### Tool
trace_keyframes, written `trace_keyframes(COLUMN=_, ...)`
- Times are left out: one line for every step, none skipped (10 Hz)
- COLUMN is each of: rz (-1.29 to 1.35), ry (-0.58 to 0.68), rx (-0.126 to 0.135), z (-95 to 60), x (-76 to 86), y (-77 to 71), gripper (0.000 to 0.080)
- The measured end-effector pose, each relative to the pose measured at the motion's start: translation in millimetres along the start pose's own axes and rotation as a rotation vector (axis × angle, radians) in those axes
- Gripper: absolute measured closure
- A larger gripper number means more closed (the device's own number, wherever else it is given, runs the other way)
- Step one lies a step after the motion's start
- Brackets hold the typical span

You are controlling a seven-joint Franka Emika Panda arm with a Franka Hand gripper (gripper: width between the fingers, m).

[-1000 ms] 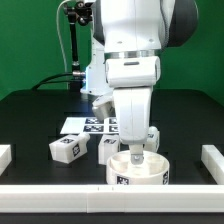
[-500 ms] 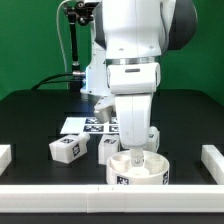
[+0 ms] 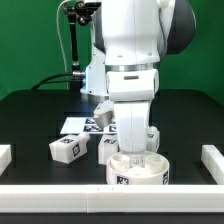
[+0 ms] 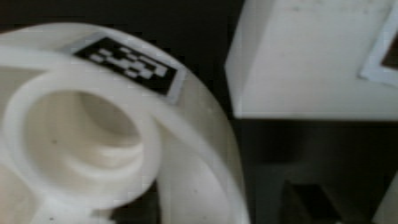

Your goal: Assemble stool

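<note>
The round white stool seat (image 3: 138,172) lies at the front middle of the table, against the front rail. My gripper (image 3: 138,156) reaches straight down onto it. In the wrist view the seat's rim (image 4: 199,170) runs between the jaws, which are closing on it (image 4: 214,205). The seat's tag (image 4: 128,62) and hollow (image 4: 71,115) show beside the rim. Three white legs lie loose: one at the exterior view's left (image 3: 65,148), one just left of the seat (image 3: 107,148), probably the white block in the wrist view, and one behind the arm on the right (image 3: 152,134).
The marker board (image 3: 88,125) lies flat behind the legs. A long white rail (image 3: 60,193) runs along the front edge, with short rail pieces at the left (image 3: 5,155) and right (image 3: 212,158). The arm's base and a cable stand (image 3: 75,50) are at the back.
The arm's body has lowered slightly. The seat and the legs have not visibly moved.
</note>
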State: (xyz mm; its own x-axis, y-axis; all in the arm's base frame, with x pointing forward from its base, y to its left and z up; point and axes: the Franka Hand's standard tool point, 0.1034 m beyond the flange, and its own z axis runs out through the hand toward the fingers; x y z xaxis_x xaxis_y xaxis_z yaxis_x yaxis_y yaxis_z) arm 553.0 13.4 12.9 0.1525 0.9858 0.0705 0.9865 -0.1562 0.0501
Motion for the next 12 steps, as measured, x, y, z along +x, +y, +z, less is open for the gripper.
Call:
trace_keyframes(rz=0.0, ry=0.0, rx=0.0, z=0.1, x=-0.1, y=-0.1, gripper=0.0738)
trace_keyframes(rz=0.0, ry=0.0, rx=0.001, z=0.2, x=-0.3, y=-0.2, gripper=0.0738)
trace_keyframes(rz=0.001, ry=-0.001, rx=0.002, z=0.6, x=-0.5, y=-0.5, gripper=0.077)
trace_keyframes(rz=0.001, ry=-0.001, rx=0.002, z=1.0, x=-0.6, y=-0.7, gripper=0.077)
trace_keyframes(rz=0.001, ry=-0.001, rx=0.003, z=1.2, x=-0.6, y=-0.8, gripper=0.077)
trace_keyframes(rz=0.001, ry=-0.001, rx=0.003, z=1.2, x=-0.7, y=-0.9, gripper=0.077)
trace_keyframes(rz=0.001, ry=-0.001, rx=0.003, z=1.2, x=-0.7, y=-0.8, gripper=0.077)
trace_keyframes(rz=0.001, ry=-0.001, rx=0.003, z=1.2, x=-0.7, y=-0.9, gripper=0.077)
trace_keyframes(rz=0.003, ry=-0.001, rx=0.009, z=1.3, x=1.0, y=-0.8, gripper=0.077)
trace_keyframes(rz=0.008, ry=-0.001, rx=0.032, z=1.9, x=10.3, y=1.3, gripper=0.077)
trace_keyframes(rz=0.007, ry=0.003, rx=0.042, z=2.7, x=22.3, y=6.7, gripper=0.0769)
trace_keyframes(rz=0.007, ry=0.009, rx=0.041, z=3.6, x=33.1, y=12.0, gripper=0.0769)
